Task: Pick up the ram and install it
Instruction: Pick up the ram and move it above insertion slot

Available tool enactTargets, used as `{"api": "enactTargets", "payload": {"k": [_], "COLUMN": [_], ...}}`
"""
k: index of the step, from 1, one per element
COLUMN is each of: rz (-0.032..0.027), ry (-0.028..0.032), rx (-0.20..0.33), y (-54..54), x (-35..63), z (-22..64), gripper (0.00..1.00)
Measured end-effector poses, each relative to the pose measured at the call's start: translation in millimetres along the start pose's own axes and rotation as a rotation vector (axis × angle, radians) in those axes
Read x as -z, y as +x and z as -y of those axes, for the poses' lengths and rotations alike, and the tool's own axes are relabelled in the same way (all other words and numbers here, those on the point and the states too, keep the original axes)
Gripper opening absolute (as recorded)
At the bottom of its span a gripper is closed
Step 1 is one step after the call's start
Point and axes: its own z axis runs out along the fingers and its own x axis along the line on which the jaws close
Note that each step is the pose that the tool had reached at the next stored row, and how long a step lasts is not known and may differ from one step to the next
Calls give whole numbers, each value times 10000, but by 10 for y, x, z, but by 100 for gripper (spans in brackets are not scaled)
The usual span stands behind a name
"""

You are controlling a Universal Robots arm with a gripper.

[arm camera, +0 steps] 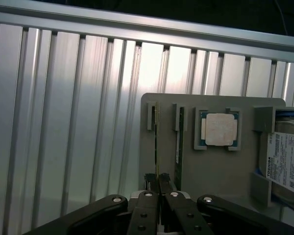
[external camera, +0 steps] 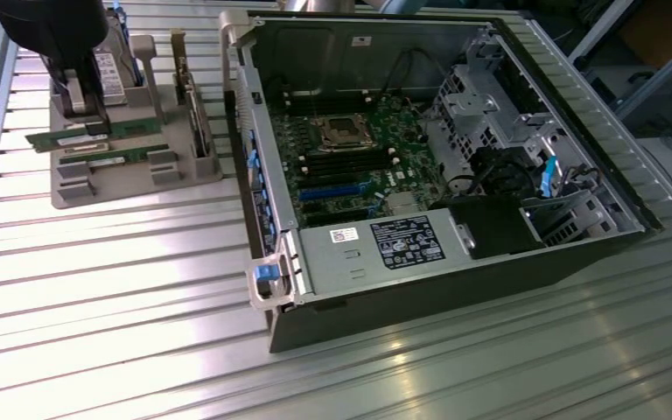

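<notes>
Two rams are on edge, side by side, one in a slot of a grey holder (arm camera: 152,205) and the other held above it. My gripper (arm camera: 159,178) has its black fingertips pinched together on the thin top edge of one ram (arm camera: 157,142), which is already lifted out of its slot. The second ram (arm camera: 179,142) stands free right beside it. In the exterior view the gripper (external camera: 84,121) hangs over the holder (external camera: 137,179) at the exterior view's left, just above the green ram sticks (external camera: 70,138). The open computer case (external camera: 570,262) lies to the exterior view's right, its motherboard (external camera: 360,162) exposed.
On the holder a square silver processor (arm camera: 220,129) lies beside the rams, with a hard drive (arm camera: 286,164) past it. A wider green card (external camera: 196,105) stands upright in the holder near the case wall. A ribbed metal table (external camera: 126,306) carries everything.
</notes>
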Motion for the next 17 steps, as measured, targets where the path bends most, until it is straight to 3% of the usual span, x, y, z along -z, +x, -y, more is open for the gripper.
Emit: {"api": "enactTargets", "payload": {"k": [17], "rz": [0], "ry": [0], "rx": [0], "y": [-6], "x": [257], "z": [-11], "gripper": [12]}}
